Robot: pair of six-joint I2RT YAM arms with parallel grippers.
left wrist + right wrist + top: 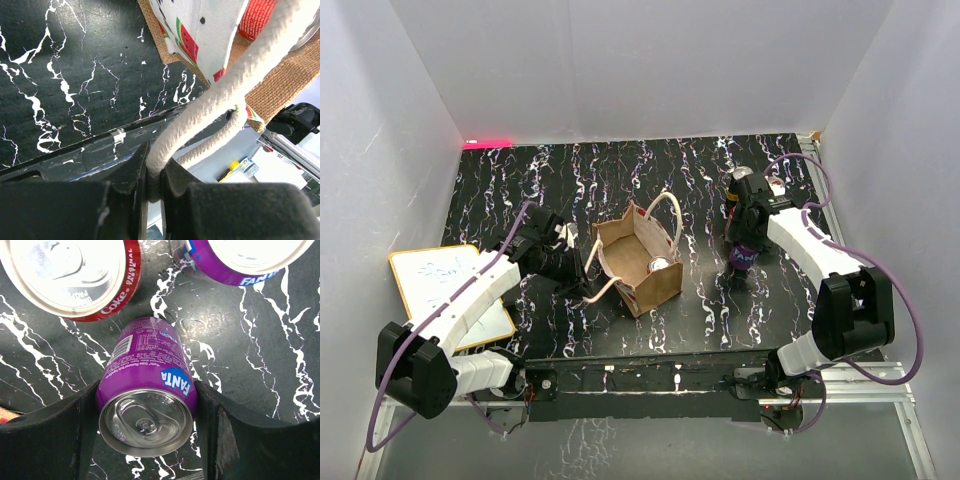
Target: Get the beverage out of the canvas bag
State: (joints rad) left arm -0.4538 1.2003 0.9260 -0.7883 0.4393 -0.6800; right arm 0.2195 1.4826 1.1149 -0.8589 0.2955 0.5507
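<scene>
The tan canvas bag stands open at the table's middle, and a silver can top shows inside it. My left gripper is at the bag's left side, shut on its cream rope handle; the left wrist view shows the rope pinched between the jaws of that gripper, with the burlap wall and a red can beyond. To the right of the bag, my right gripper is shut on a purple Fanta can, which leans between the fingers over the black table.
Behind the held can stand a red Coke can and a second purple Fanta can. A white board lies at the table's left front corner. White walls enclose the black marbled table on three sides.
</scene>
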